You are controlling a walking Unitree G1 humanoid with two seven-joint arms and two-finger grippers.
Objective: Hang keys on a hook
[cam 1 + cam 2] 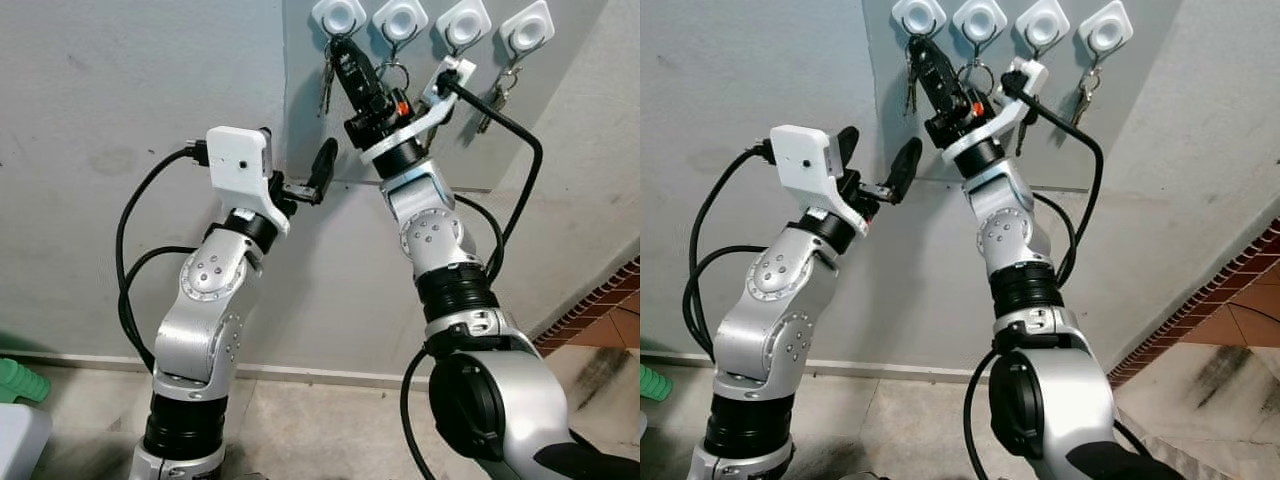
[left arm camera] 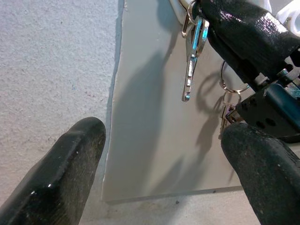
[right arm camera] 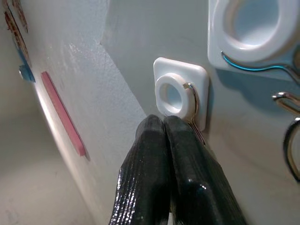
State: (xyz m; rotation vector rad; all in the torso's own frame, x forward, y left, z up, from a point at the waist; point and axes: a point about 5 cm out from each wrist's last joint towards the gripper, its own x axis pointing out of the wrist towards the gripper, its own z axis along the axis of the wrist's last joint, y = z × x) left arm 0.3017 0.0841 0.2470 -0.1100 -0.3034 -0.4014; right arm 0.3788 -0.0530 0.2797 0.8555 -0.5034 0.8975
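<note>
1. Keys [image 1: 327, 82]: one bunch, hanging against the grey panel [image 1: 300, 120] from the leftmost hook [image 1: 339, 15], ring over the hook's wire.
2. Right gripper [image 1: 340, 48]: raised to that hook; both black fingers pressed together at the ring just under the hook, with no gap between them. Whether the ring is pinched cannot be told.
3. Left gripper [image 1: 318, 178]: held lower and to the left, near the panel's bottom edge; fingers spread apart, holding nothing.
4. Other hooks, three in the same row: second [image 1: 401, 20], third [image 1: 464, 24], fourth [image 1: 527, 31]; keys [image 1: 497, 95] hang from the fourth.
</note>
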